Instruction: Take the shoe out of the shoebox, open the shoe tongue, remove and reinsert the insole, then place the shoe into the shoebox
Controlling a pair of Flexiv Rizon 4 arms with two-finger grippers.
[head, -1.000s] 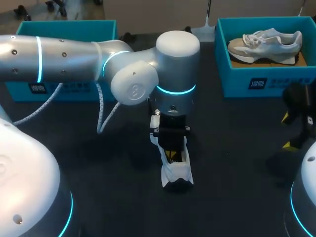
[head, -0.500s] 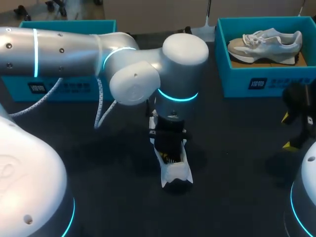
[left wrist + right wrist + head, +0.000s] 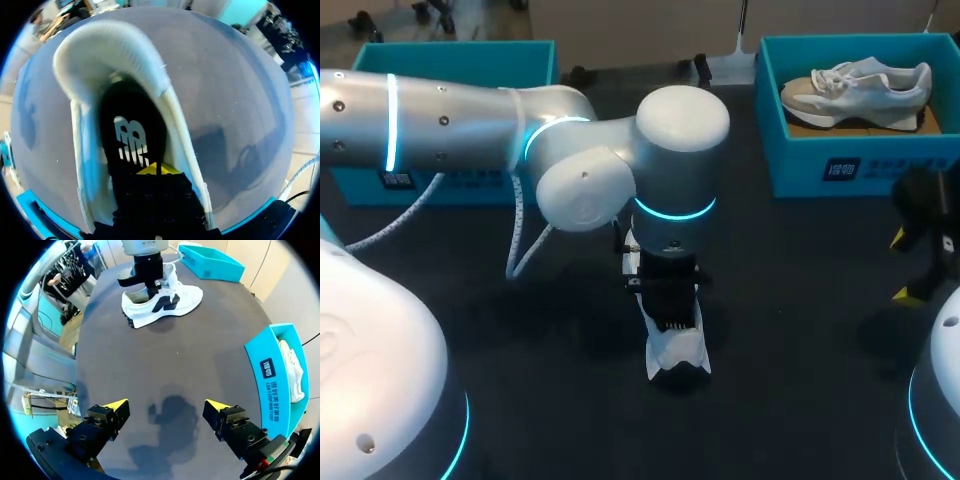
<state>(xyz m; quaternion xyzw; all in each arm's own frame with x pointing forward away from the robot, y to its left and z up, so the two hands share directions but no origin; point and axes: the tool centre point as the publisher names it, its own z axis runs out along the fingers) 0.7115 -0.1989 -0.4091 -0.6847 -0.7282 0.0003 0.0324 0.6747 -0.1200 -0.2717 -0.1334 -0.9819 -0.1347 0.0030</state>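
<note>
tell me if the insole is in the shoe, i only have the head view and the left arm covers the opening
Observer: Yes. The left wrist view shows the black insole lying inside the white shoe, flat at the heel.
Operator: where is the left gripper in there
Observer: The left gripper is down in the shoe's opening, over the middle of the insole, short of the white mark at the heel.
Operator: is the shoe tipped over
Observer: No. The right wrist view shows it from the side, standing on its sole on the table.
</note>
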